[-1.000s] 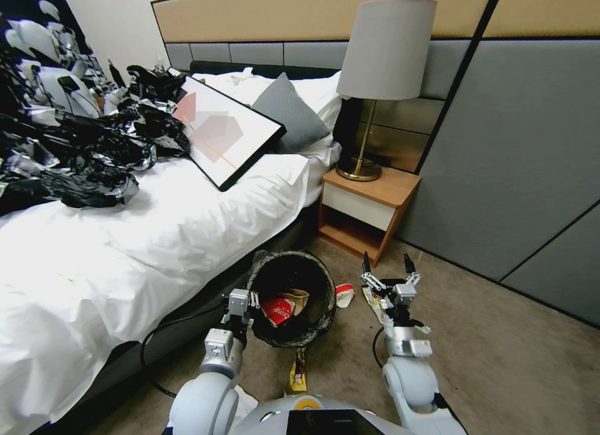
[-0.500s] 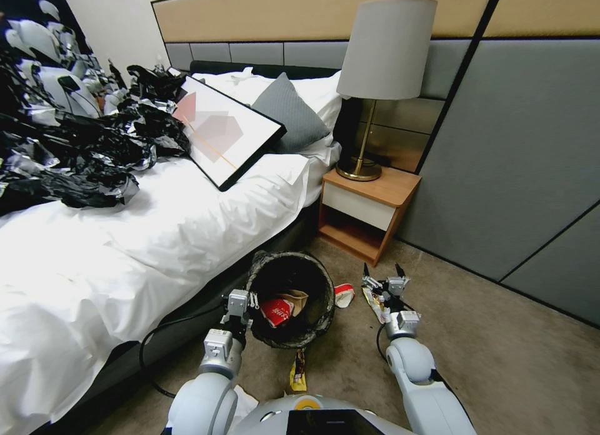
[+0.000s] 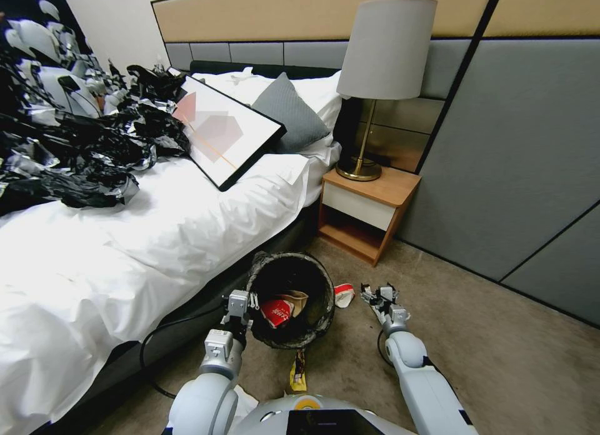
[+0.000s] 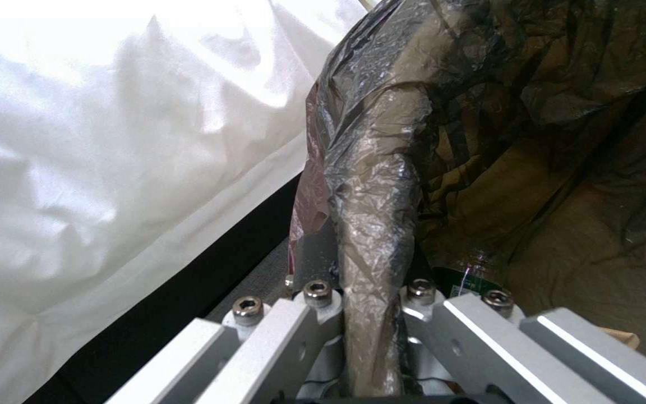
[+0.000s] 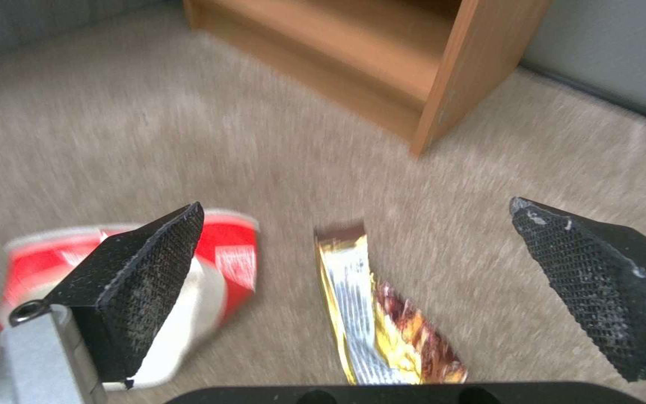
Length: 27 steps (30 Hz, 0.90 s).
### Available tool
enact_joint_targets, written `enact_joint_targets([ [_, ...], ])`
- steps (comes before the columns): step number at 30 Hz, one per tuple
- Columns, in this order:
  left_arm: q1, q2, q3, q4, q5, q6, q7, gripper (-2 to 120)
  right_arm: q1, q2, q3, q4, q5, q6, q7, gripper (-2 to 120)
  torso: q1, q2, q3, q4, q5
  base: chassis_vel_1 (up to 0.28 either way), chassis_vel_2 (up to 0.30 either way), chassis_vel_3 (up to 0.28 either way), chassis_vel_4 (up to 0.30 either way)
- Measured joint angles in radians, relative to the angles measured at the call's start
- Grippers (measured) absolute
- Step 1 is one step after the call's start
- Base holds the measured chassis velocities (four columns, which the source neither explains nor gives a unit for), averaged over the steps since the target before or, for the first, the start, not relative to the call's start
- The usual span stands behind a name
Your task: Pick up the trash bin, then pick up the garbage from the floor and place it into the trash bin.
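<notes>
The left gripper (image 3: pixel 240 302) is clamped on the bin's (image 3: pixel 315 319) bagged rim, beside the bed (image 3: pixel 156 247). The right gripper (image 5: pixel 353 269) sits low over the carpet (image 3: pixel 500 360), fingers (image 5: pixel 143 280) spread wide — a gold wrapper (image 5: pixel 383 314) between them, a red-and-white cup (image 5: pixel 226 252) beside it.

Left gripper (image 3: pixel 239 304) clamped tight; right gripper (image 3: pixel 377 292) low, jaws spread wide.

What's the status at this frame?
Left gripper shut on bin rim. Right gripper open, low over gold wrapper. Red cup beside it.
</notes>
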Motion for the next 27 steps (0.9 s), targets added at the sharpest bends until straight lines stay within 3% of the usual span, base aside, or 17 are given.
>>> enact_joint_targets([
  [8, 0.001, -0.001, 0.001, 0.001, 0.007, -0.001, -0.001, 1, 0.069, -0.004, 0.003, -0.179, -0.035, 0.073, -0.077, 100, 0.000, 0.000, 0.000, 0.0000, 0.0000, 0.000, 0.000, 0.000, 0.000],
  [27, 0.008, -0.002, 0.000, 0.001, 0.015, -0.003, -0.002, 1, 0.187, -0.001, 0.024, -0.461, -0.064, 0.123, -0.090, 100, 0.000, 0.000, 0.000, -0.0001, -0.0001, 0.000, 0.000, 0.000, 0.000],
])
